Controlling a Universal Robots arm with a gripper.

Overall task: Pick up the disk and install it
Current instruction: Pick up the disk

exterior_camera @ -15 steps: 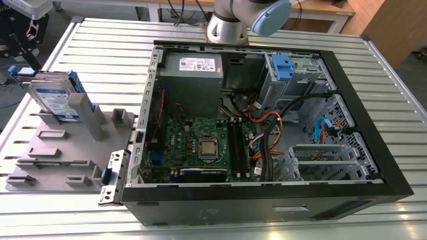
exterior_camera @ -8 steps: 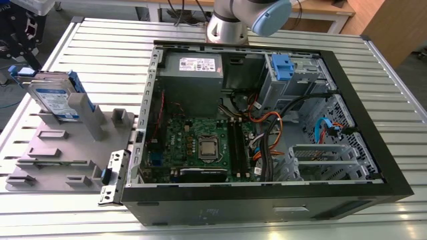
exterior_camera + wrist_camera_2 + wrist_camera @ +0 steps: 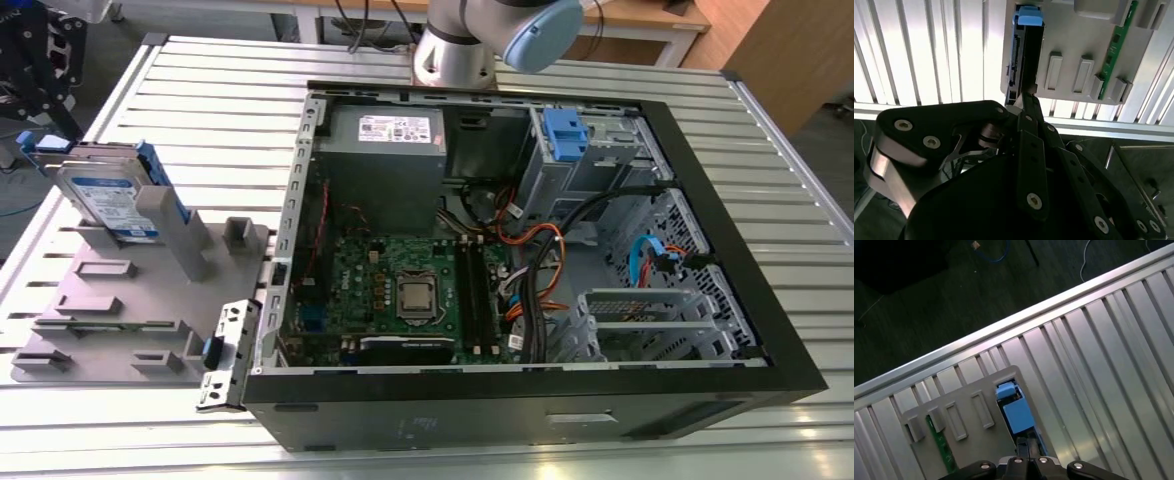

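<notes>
One disk (image 3: 114, 200) to fetch, and it stands on edge at the exterior view's left, slotted upright in a grey holder (image 3: 134, 330) on the slatted tabletop (image 3: 200, 100) — untouched, blue carrier frame uppermost. Moving right, the open computer case (image 3: 467, 415) lies on its side with its insides facing up. Toward the exterior view's right, at the case's far end, sits the drive cage (image 3: 587, 160) with its blue handle.

In both wrist views the end effector (image 3: 1027, 446) (image 3: 1026, 97) hangs above the holder, clear of the disk. Its tips look together, gripping nothing, and point roughly at the blue top edge.

The step in hand looks like the approach for the pick. Done well, it means spreading the tips wider than the disk's thin body while there's room, squaring them to its two flat faces — not its ends. Then it comes straight down the slot's line, so the drive lifts out without binding against the holder.
</notes>
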